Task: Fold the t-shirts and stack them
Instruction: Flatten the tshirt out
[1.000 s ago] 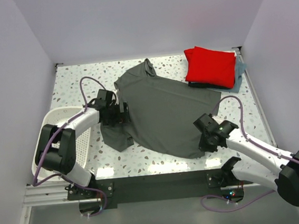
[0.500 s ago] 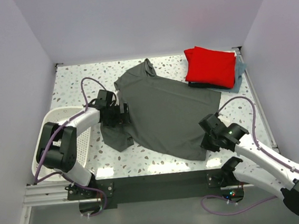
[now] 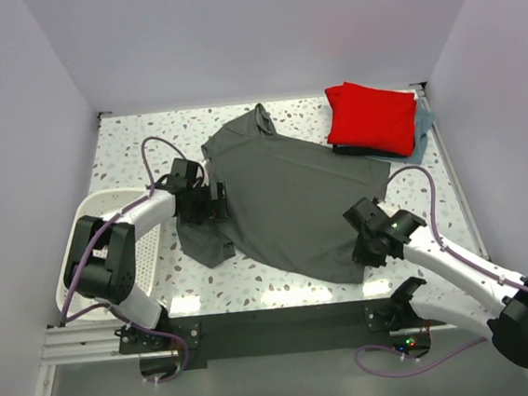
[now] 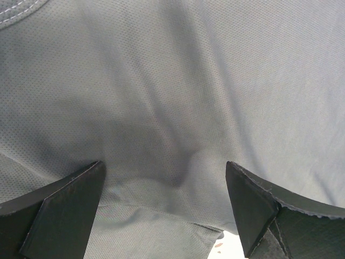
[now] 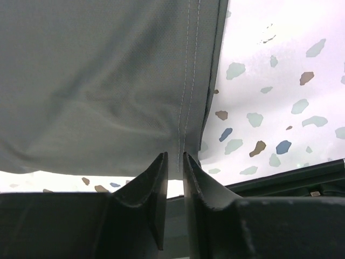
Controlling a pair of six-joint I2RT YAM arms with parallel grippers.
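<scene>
The dark grey t-shirt lies spread out across the middle of the table. My left gripper is open and low over the shirt's left side near the sleeve; in the left wrist view the grey cloth fills the frame between the spread fingers of this gripper. My right gripper is at the shirt's near right corner. In the right wrist view this gripper is shut on the stitched hem of the shirt. The red t-shirt lies folded at the back right, on top of the blue-grey one.
A white plastic basket stands at the table's left edge beside the left arm. A dark folded layer shows under the red shirt. Speckled tabletop shows at the back left and along the near edge. Walls enclose three sides.
My right gripper shifted slightly to the right and came back, still on the hem corner. The left arm and the shirts have not moved.
</scene>
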